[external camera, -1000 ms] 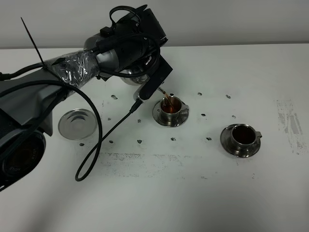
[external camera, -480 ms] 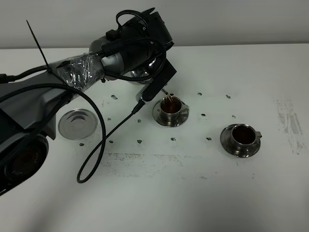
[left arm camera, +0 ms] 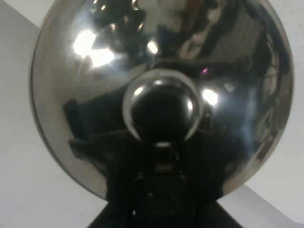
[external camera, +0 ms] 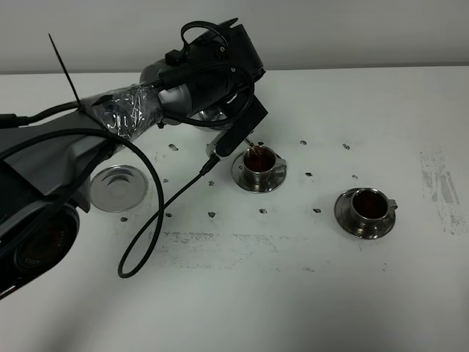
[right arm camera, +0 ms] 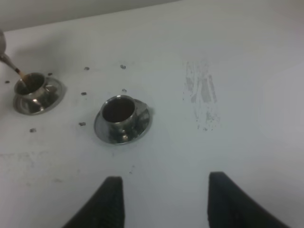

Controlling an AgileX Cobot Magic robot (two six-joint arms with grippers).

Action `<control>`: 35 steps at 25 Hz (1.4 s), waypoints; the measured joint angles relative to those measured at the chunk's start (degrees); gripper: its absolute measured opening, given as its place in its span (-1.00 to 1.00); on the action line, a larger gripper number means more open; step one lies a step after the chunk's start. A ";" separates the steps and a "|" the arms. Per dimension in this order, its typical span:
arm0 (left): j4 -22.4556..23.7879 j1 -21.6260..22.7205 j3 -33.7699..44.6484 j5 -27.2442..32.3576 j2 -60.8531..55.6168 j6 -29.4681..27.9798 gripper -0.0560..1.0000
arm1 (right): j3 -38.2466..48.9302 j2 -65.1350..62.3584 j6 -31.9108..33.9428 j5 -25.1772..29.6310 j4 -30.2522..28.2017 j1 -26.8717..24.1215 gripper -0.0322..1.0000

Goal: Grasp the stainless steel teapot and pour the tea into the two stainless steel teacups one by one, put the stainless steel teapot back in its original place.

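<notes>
Landmark: the near cup (external camera: 260, 165), the teacup on its saucer just beside the left arm; all places below are reckoned from it.
Teapot: the stainless steel teapot (left arm camera: 161, 95) hangs above and to the arm's side of the near cup, tipped, mostly hidden behind the wrist in the high view; its domed lid and knob fill the left wrist view.
Spout line: the thin spout (right arm camera: 10, 64) slants down from the pot toward the near cup's rim, with a brown thread of tea (external camera: 253, 155) falling into the cup.
Left gripper: the left gripper (external camera: 220, 110) carries the teapot; its wrist hides most of the pot, so the exact hold cannot be made out.
Right gripper: the right gripper (right arm camera: 161, 202) stands part open and empty, well apart from the near cup, past the far cup.
Far cup: the far cup (external camera: 368, 205) sits on its saucer on the side away from the left arm, dark tea already in it.
Empty saucer: the empty saucer (external camera: 117, 188) lies on the opposite side of the near cup, under the left arm.
Turning relation: once upright, the pot's way home likely runs from the near cup back along the left arm to the empty saucer; the left arm is nearer.
</notes>
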 joint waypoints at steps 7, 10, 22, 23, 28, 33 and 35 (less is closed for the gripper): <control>0.07 -0.09 0.00 -0.10 0.07 0.00 -0.53 | 0.00 0.00 0.00 0.00 0.00 0.00 -0.17; 0.26 -0.09 0.00 -0.11 0.45 0.00 -0.53 | 0.00 0.00 0.00 0.00 0.00 0.00 -0.17; -0.24 -0.16 -0.39 -0.17 1.14 -0.24 -0.53 | 0.00 0.00 0.00 0.00 0.00 0.00 -0.17; -0.63 -0.16 -0.39 -0.17 1.19 -0.23 -0.53 | 0.00 0.00 0.00 0.00 0.00 0.00 -0.17; -4.63 -0.03 -1.61 1.02 1.30 -1.83 -0.53 | 0.00 0.00 0.00 0.00 0.00 0.00 -0.17; -8.45 1.12 -3.28 3.76 1.12 -2.57 -0.53 | 0.00 0.00 0.00 0.00 0.00 0.00 -0.17; -9.77 1.84 -3.28 4.34 0.84 -2.62 -0.53 | 0.00 0.00 0.00 0.00 0.00 0.00 -0.17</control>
